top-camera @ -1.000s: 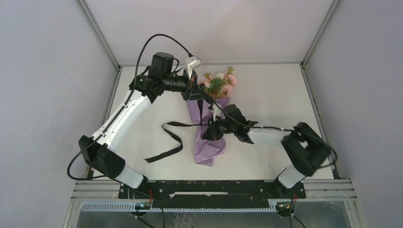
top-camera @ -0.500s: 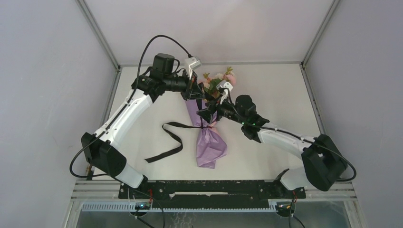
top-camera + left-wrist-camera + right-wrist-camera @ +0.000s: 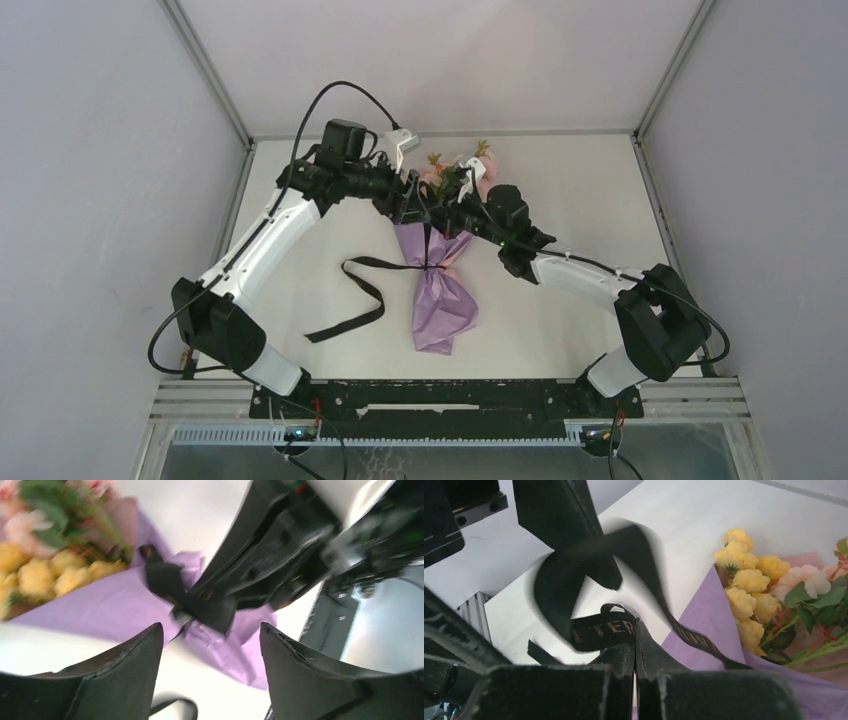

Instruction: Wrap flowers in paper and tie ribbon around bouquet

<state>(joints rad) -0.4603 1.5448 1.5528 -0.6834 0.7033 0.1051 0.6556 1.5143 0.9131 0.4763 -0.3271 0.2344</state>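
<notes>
The bouquet (image 3: 445, 300) lies on the tabletop (image 3: 580, 180) with its closed end nearest. The ribbon (image 3: 599, 629) pinches the purple paper (image 3: 440, 330) in at the waist, and its loose tail trails off to the left. Farther on, the paper widens into a cone holding the flowers (image 3: 746, 582): yellow, pink and white heads among green leaves at the far end. By the cone's mouth the right pincer (image 3: 636, 630) is clenched on a stretch of ribbon. The left pincer (image 3: 210, 630), just to its left, stands released, fingers wide apart.
</notes>
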